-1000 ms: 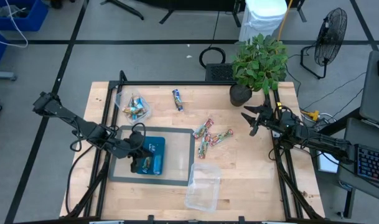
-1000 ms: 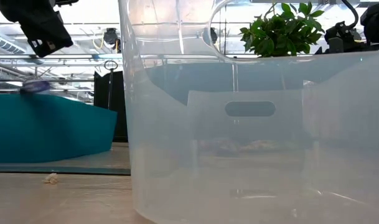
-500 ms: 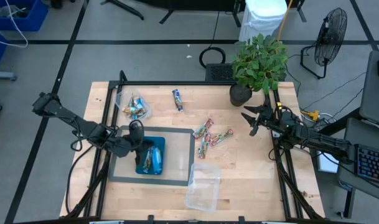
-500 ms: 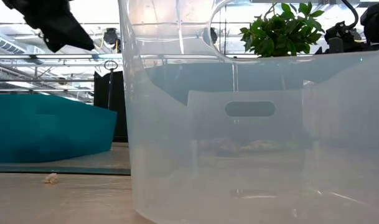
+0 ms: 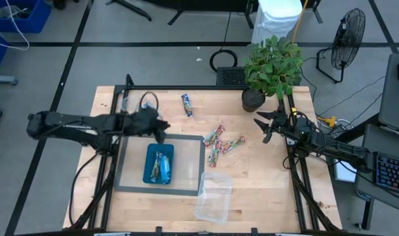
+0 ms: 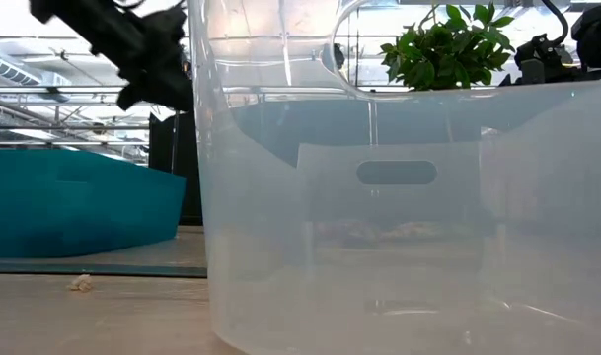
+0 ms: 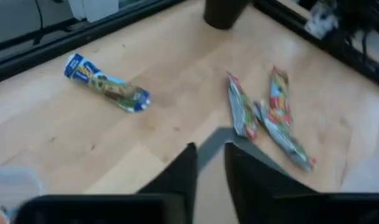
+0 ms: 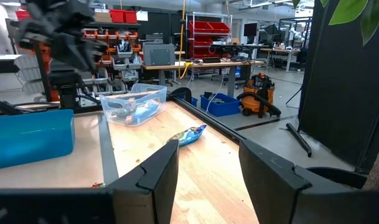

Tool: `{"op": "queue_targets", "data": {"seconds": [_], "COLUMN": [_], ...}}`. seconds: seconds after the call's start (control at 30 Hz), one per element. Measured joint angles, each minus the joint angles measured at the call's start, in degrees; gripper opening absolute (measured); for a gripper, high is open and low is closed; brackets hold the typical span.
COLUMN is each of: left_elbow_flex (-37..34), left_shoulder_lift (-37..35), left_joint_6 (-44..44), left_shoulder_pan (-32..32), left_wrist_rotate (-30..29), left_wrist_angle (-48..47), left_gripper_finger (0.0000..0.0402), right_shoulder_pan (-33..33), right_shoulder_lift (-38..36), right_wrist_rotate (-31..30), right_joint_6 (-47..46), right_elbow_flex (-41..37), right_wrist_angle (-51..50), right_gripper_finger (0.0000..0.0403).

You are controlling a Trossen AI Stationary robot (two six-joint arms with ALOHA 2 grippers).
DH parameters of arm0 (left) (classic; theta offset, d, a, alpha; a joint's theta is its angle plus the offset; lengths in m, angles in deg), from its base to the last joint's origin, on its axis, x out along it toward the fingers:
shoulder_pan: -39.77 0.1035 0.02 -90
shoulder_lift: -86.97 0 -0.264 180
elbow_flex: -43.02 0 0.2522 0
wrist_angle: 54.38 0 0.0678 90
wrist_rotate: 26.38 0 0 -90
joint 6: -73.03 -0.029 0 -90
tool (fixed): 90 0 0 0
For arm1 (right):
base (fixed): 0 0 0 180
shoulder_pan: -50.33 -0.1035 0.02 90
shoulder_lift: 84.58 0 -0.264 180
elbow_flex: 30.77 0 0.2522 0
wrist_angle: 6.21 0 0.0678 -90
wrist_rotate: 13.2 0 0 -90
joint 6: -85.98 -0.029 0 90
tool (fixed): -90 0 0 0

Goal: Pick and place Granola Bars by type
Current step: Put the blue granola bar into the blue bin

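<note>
A teal tray (image 5: 149,152) sits on a grey mat (image 5: 187,157) with blue granola bars (image 5: 160,168) lying in it. One blue bar (image 5: 187,105) (image 7: 108,90) lies loose on the wood near the far edge. Several red-green bars (image 5: 222,143) (image 7: 264,115) lie at the table's middle. My left gripper (image 5: 161,129) (image 7: 209,158) hovers over the mat's far edge, its fingers a little apart, nothing between them. My right gripper (image 5: 259,128) (image 8: 208,152) waits open at the right, level, pointing toward the table's left.
A clear tub (image 8: 132,106) holding bars stands at the far left, partly under my left arm. Another clear tub (image 5: 213,195) stands by the near edge and fills the low view (image 6: 409,197). A potted plant (image 5: 271,69) is at the far right corner.
My left gripper has swung from above the teal tray toward the table's far edge and a little to the right. It now points toward the loose bars. The blue bars stay lying in the tray.
</note>
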Motion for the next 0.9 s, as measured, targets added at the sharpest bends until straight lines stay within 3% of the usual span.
{"op": "queue_targets", "data": {"seconds": [0.2, 0.33, 0.6, 0.9], "left_elbow_flex": [0.07, 3.46, 22.14, 39.74], "left_shoulder_lift": [4.03, 9.78, 28.09, 45.22], "left_joint_6": [-4.31, -4.44, -10.37, -12.27], "left_shoulder_pan": [11.67, 18.65, 28.40, 31.11], "left_wrist_rotate": [8.71, 15.58, 19.56, 21.10], "left_wrist_angle": [7.10, 7.01, -8.99, -13.20], "left_gripper_finger": [0.0197, 0.0243, 0.0255, 0.0255], "right_shoulder_pan": [0.01, 0.00, 0.01, 0.01], "right_shoulder_lift": [0.00, 0.00, 0.00, 0.00], "right_wrist_rotate": [0.00, 0.00, 0.00, 0.00], "right_joint_6": [0.00, 0.00, 0.00, 0.00], "right_elbow_flex": [-0.01, 0.01, 0.01, 0.01], "right_wrist_angle": [0.01, 0.01, 0.01, 0.00], "right_gripper_finger": [0.0160, 0.0160, 0.0160, 0.0160]}}
